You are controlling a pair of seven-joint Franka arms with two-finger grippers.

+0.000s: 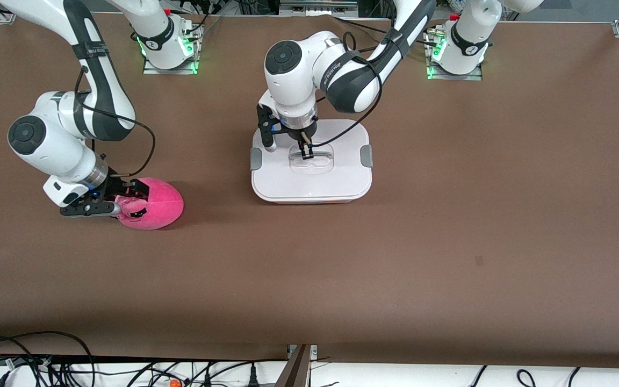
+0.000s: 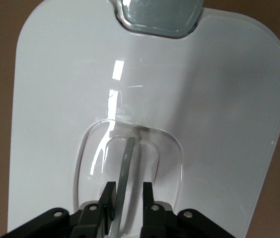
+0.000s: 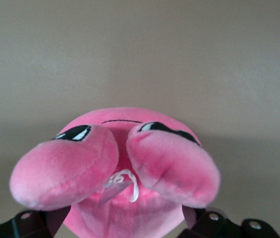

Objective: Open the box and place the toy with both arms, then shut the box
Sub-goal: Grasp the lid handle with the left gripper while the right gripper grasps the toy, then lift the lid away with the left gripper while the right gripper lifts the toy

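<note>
The box (image 1: 311,161) sits mid-table, lid on, its thin handle bar (image 2: 125,173) upright between the left gripper (image 1: 306,152) fingers, which are still partly open around it. Toward the right arm's end from the box, the toy (image 1: 153,203) lies between the right gripper (image 1: 121,201) fingers, spread wide.

Even, bright overhead lighting across the brown worktop (image 1: 449,226); soft short shadows lie beneath the arms. Green indicator lights (image 1: 431,69) glow at both bases. In the left wrist view, white glare streaks cross the glossy lid (image 2: 115,74). In the right wrist view, the close plush toy (image 3: 125,163) appears slightly soft-focused against a dim, featureless background.
</note>
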